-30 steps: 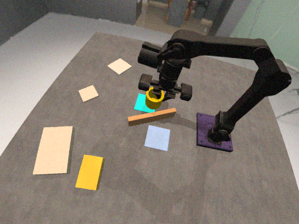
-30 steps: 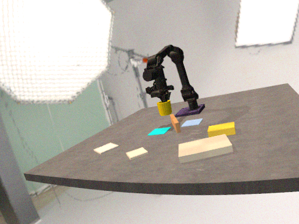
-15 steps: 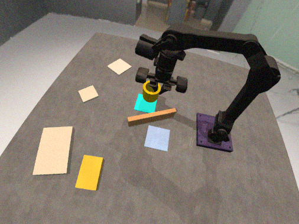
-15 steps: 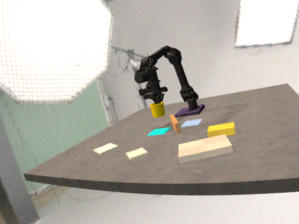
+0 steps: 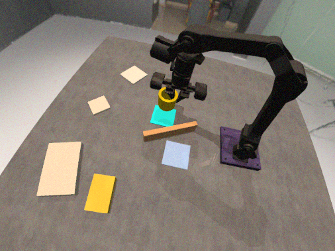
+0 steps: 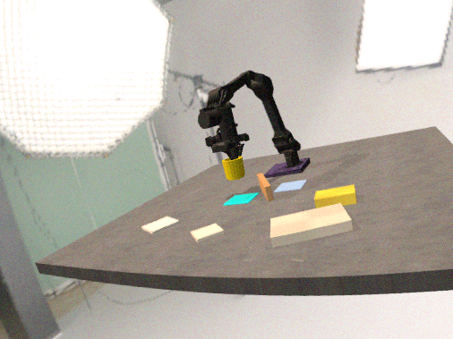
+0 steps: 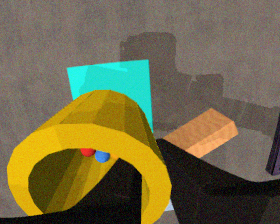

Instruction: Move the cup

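Note:
The yellow cup (image 5: 167, 103) (image 6: 234, 169) (image 7: 107, 112) hangs upright in the air above the table. My gripper (image 5: 172, 93) (image 6: 235, 156) is shut on its wall, with one finger inside the cup. A red marble (image 7: 87, 151) and a blue marble (image 7: 102, 156) show inside the cup in the wrist view; the rest of its inside is partly hidden by the finger. The cyan pad (image 5: 163, 117) (image 6: 242, 199) (image 7: 112, 77) lies beyond the orange bar, below the cup. The light blue pad (image 5: 176, 155) (image 6: 290, 185) lies on the bar's other side, nearer the arm's base.
The orange bar (image 5: 170, 130) (image 6: 265, 187) (image 7: 202, 132) stands between the pads. A yellow block (image 5: 100, 193) (image 6: 336, 196), a large beige block (image 5: 60, 168) (image 6: 311, 224) and two small beige tiles (image 5: 134, 74) (image 5: 98, 104) lie farther off. The purple base plate (image 5: 228, 148) (image 6: 275, 171) carries the arm.

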`<state>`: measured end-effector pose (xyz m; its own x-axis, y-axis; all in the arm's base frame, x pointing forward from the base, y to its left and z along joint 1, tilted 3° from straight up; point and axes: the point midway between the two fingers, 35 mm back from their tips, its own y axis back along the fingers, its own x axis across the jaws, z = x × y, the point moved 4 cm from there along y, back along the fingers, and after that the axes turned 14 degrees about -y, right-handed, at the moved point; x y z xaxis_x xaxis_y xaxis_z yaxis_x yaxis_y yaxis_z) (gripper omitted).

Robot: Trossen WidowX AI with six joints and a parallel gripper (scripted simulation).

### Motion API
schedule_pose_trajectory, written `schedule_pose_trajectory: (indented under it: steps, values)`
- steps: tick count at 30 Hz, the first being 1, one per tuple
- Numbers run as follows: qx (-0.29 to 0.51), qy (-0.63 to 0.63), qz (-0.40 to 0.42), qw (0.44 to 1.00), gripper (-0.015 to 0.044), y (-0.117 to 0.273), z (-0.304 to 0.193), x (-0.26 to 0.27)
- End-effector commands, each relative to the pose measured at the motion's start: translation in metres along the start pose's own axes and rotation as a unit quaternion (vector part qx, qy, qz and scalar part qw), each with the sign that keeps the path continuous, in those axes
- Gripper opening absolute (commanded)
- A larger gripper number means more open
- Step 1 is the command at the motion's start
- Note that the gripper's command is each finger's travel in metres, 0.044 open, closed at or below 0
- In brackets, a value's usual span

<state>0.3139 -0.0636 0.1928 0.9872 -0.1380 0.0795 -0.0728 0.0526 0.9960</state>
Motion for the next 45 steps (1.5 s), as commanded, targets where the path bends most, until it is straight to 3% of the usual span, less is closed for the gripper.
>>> schedule_pose_trajectory:
  steps: [1, 45]
  values:
    - [0.002, 0.002, -0.003, 1.0, 0.0, -0.006, 0.0, 0.0]
    - [0.002, 0.002, -0.003, 1.0, 0.0, -0.063, 0.0, 0.001]
